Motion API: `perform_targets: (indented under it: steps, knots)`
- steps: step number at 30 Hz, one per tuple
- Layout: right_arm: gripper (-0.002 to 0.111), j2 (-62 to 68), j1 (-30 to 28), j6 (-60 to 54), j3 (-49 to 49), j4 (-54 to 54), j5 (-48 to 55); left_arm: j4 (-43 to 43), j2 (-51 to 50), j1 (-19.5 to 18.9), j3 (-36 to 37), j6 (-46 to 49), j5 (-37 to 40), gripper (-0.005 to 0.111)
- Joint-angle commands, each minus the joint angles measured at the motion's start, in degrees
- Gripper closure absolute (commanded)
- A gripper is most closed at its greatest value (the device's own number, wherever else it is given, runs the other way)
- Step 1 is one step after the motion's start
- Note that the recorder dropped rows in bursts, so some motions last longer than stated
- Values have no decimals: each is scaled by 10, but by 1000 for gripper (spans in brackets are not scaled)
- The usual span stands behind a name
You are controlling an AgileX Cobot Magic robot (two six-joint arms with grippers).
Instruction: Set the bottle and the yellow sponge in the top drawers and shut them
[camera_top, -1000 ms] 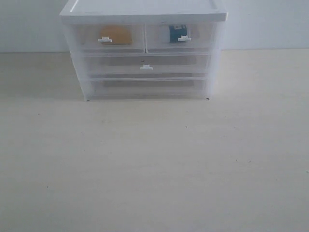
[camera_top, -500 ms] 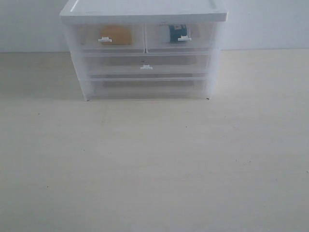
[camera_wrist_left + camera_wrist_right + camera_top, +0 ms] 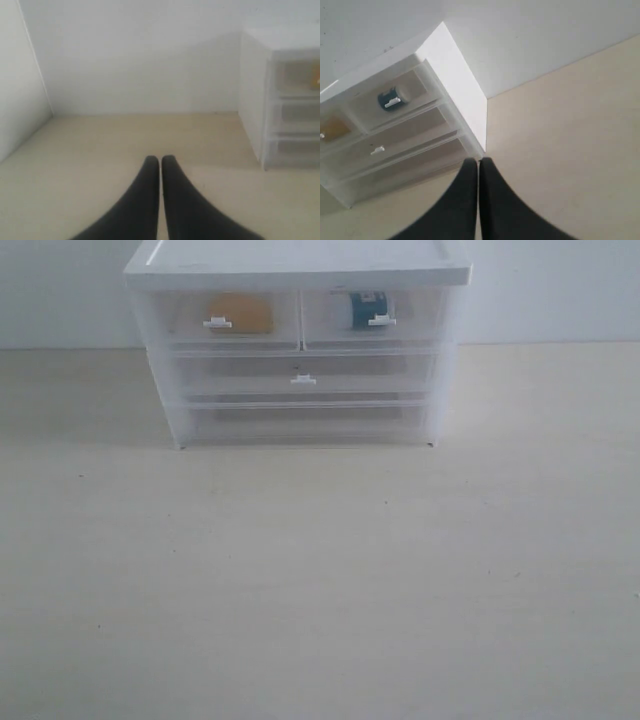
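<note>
1. left gripper (image 3: 160, 159): black fingers pressed together tip to tip, holding nothing. it hangs over the bare table (image 3: 320, 580), off to one side of the cabinet (image 3: 300, 262).
2. right gripper (image 3: 478, 160): fingers also closed against each other, gripping nothing, over the table well out in front of the cabinet and to its right.
3. cabinet: white top, translucent body, standing at the far end of the table by the wall (image 3: 550, 290).
4. top-left drawer (image 3: 175, 330) (sides as in the exterior view): clear, front flush with the frame. the yellow sponge (image 3: 245, 312) is inside, behind the small white handle (image 3: 217, 323).
5. top-right drawer (image 3: 420, 328): clear, also flush. the bottle (image 3: 362, 302) is inside, teal label to the front. can't tell if it's upright or lying down.
6. full-width drawers (image 3: 300, 365) underneath: both pushed in.
</note>
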State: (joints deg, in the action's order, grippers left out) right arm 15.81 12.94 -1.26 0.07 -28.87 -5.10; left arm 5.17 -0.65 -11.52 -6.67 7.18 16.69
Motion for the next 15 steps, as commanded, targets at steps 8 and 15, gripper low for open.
perform_targets:
  steps: [8, 15]
  knots:
    - [107, 1, -3, -2, -1, 2, -3, -2, 7, -9, 67, 4, 0, 103]
    - [107, 1, -3, -2, -1, 2, -3, -2, 7, -9, 67, 4, 0, 103]
